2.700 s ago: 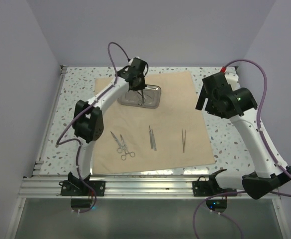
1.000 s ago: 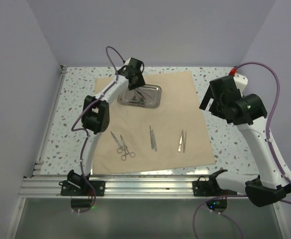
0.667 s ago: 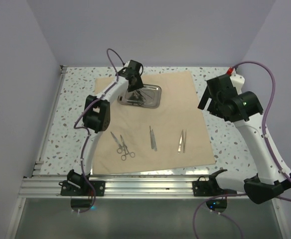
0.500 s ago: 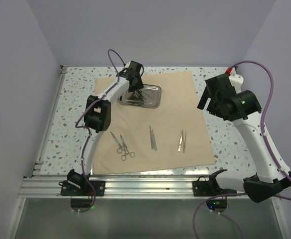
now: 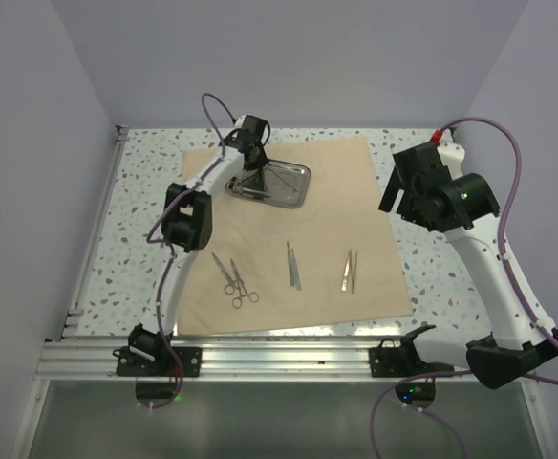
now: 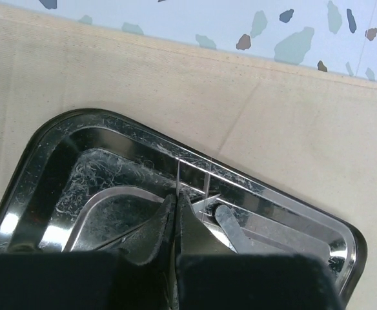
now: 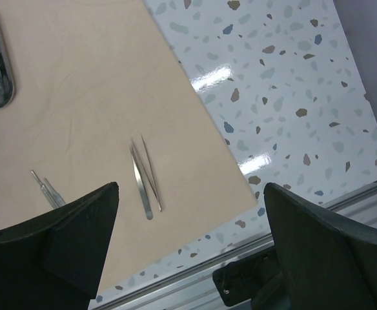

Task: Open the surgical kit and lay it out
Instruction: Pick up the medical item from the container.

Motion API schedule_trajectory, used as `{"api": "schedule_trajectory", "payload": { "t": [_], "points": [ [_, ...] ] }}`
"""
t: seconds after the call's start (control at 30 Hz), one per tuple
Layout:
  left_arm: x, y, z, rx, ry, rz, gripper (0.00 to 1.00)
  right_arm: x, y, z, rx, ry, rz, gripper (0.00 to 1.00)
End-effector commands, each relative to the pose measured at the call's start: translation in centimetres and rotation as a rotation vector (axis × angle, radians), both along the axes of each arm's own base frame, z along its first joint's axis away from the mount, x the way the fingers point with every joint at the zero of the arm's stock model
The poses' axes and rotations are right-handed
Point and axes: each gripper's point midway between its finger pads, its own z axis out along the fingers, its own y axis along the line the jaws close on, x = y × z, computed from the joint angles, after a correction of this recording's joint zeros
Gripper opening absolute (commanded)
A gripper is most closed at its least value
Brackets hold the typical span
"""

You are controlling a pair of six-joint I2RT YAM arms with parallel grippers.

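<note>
I am clamping my left tool (image 6: 175, 210) shut inside the steel tray (image 6: 53, 135) on the cloth wrap (image 5: 336, 215), and I cannot tell whether anything is caught; a thin instrument pinched only by its tip is risking slipping out. My left wrist view and the top external view are showing that contact, while the right wrist view is showing my right tool (image 7: 192, 226) spread open.

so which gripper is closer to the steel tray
Left. The left gripper has its fingers shut inside the steel tray; the right gripper hangs open well off to its right, by the cloth's edge.
</note>
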Motion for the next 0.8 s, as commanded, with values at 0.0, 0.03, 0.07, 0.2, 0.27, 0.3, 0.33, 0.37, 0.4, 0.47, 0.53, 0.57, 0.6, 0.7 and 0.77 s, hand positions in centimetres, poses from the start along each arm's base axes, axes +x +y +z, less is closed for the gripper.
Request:
{"api": "schedule_trajectory", "payload": {
  "t": [0.0, 0.03, 0.07, 0.2, 0.27, 0.3, 0.33, 0.37, 0.4, 0.47, 0.53, 0.57, 0.6, 0.7, 0.77],
  "points": [
    [-0.1, 1.1, -0.1, 0.028, 0.013, -0.015, 0.00, -2.7, -1.9, -0.8, -0.081, 0.110, -0.011, 0.98],
    [-0.3, 1.3, 0.0, 0.035, 0.015, -0.021, 0.00, -2.6, -1.8, -0.8, -0.074, 0.105, -0.008, 0.99],
    [-0.4, 1.4, 0.4, 0.040, 0.012, -0.025, 0.00, -2.5, -1.7, -0.9, -0.073, 0.108, -0.006, 0.98],
    [-0.8, 2.0, 4.4, 0.059, -0.038, -0.040, 0.00, -2.5, -1.5, -1.1, -0.060, 0.101, 0.000, 0.98],
    [-1.0, 2.1, 5.8, 0.064, -0.050, -0.052, 0.00, -2.5, -1.3, -1.3, -0.048, 0.101, 0.004, 0.98],
    [-1.2, 1.9, 7.4, 0.047, -0.070, -0.067, 0.00, -2.6, -1.3, -1.3, -0.044, 0.098, 0.006, 0.98],
    [-1.2, 1.7, 8.3, 0.035, -0.082, -0.077, 0.00, -2.6, -1.2, -1.5, -0.038, 0.098, 0.009, 0.98],
    [-1.2, 1.4, 9.4, 0.020, -0.100, -0.087, 0.00, -2.7, -1.1, -1.6, -0.030, 0.098, 0.010, 0.98],
    [-1.4, 1.0, 11.3, -0.005, -0.127, -0.105, 0.00, -2.8, -1.1, -1.7, -0.027, 0.100, 0.011, 0.98],
    [-1.7, 0.5, 13.4, -0.031, -0.159, -0.120, 0.00, -3.0, -1.1, -1.7, -0.020, 0.093, 0.011, 0.99],
    [-2.4, -0.1, 15.9, -0.082, -0.185, -0.134, 0.00, -3.2, -1.2, -1.7, -0.018, 0.089, 0.010, 0.98],
    [-2.8, -0.5, 16.6, -0.101, -0.188, -0.138, 0.00, -3.3, -1.2, -1.6, -0.017, 0.084, 0.011, 0.98],
    [-3.5, -1.0, 18.1, -0.135, -0.201, -0.141, 0.00, -3.4, -1.5, -1.5, -0.028, 0.078, 0.003, 0.98],
    [-7.4, -4.9, 18.4, -0.143, -0.177, -0.195, 0.00, -3.6, -2.7, 0.5, -0.055, 0.023, -0.038, 0.98],
    [-10.3, -6.7, 15.7, -0.120, -0.117, -0.213, 0.00, -3.9, -3.1, 1.5, -0.063, 0.007, -0.048, 0.98]
  ]
}}
